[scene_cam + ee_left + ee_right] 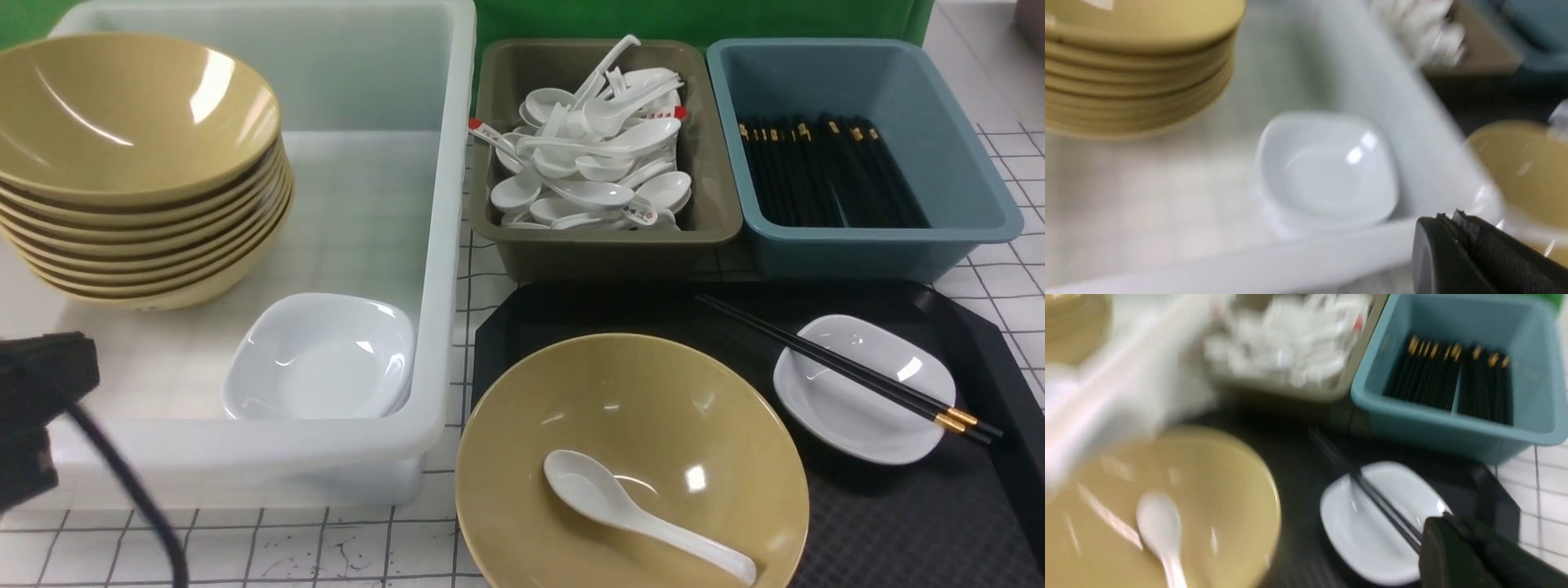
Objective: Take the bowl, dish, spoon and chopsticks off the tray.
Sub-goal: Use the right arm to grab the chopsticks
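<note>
COUNTER CLEAR-UP: On a grid-lined counter [326, 547], a flat black tray [898, 523] with a diamond texture and cut corners carries all four pieces to be cleared. The glossy mustard-tan bowl [653, 392], wide and shallow, sits at the tray's near left edge. The small white dish [849, 416], rounded-square and shiny, sits to its right and apart from it. Across the dish lie the thin black chopsticks [849, 367]. Their long axis runs from far left to near right, with the gold-banded thick ends toward the robot's right. The white spoon [629, 513] rests inside the bowl, handle pointing near right.

The right fingers [1437, 543], pressed together and empty, hang over the tray's right side, and the chopsticks stretch away from their tips. This arm is plainly the nearer one. The left fingers [1437, 245], likewise together and empty, hover by the near wall of the translucent tub [441, 245], well apart from the tray. Picking up the chopsticks would likely need the right fingers to part and straddle the pair crosswise.
</note>
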